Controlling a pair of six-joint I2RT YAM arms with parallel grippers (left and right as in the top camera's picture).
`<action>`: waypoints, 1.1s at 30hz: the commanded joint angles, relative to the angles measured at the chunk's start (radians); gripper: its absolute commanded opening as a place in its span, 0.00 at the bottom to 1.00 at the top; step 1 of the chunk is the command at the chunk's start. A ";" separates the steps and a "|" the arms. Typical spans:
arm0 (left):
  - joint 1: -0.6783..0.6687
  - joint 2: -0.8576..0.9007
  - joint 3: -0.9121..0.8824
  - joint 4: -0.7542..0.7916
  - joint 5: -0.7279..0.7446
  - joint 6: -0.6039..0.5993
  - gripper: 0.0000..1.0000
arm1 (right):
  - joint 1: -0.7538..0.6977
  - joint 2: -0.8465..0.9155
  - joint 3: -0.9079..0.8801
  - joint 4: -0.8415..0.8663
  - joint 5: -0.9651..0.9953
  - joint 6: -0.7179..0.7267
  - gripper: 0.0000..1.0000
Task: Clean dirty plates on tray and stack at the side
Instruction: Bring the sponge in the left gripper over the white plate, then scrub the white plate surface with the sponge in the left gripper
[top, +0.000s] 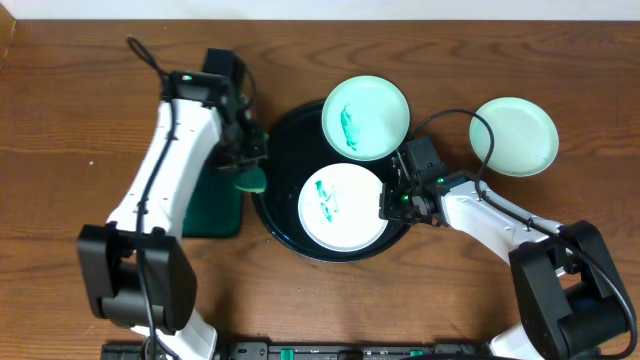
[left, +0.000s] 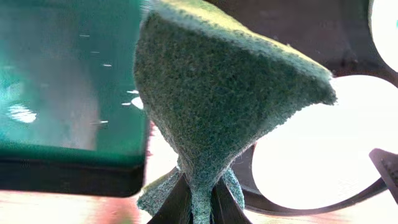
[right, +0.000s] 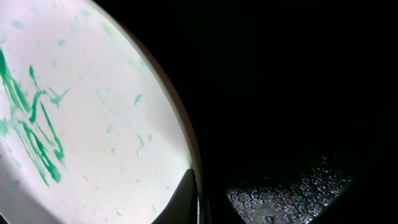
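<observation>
The black tray (top: 283, 140) sits mid-table. A white plate (top: 355, 215) with green smears lies in it; a second smeared pale-aqua plate (top: 380, 105) rests on its far rim. A third, clean plate (top: 514, 136) lies on the table to the right. My left gripper (top: 250, 172) is shut on a green sponge (left: 217, 106) at the tray's left edge. My right gripper (top: 388, 203) is shut on the right rim of the white plate (right: 93, 124), one finger on its face and one under it.
A dark green rectangular tray (top: 214, 205) lies left of the black tray, under my left arm; it also shows in the left wrist view (left: 68, 81). Brown wooden table (top: 60, 120) all around.
</observation>
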 joint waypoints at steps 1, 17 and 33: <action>-0.085 0.056 -0.027 0.030 0.050 -0.034 0.07 | 0.013 0.067 -0.007 0.026 0.003 0.013 0.01; -0.373 0.383 -0.037 0.176 0.155 -0.154 0.07 | 0.013 0.067 -0.007 0.020 -0.008 0.016 0.01; -0.434 0.408 -0.037 0.359 0.580 -0.081 0.07 | 0.013 0.067 -0.007 0.002 -0.021 0.016 0.01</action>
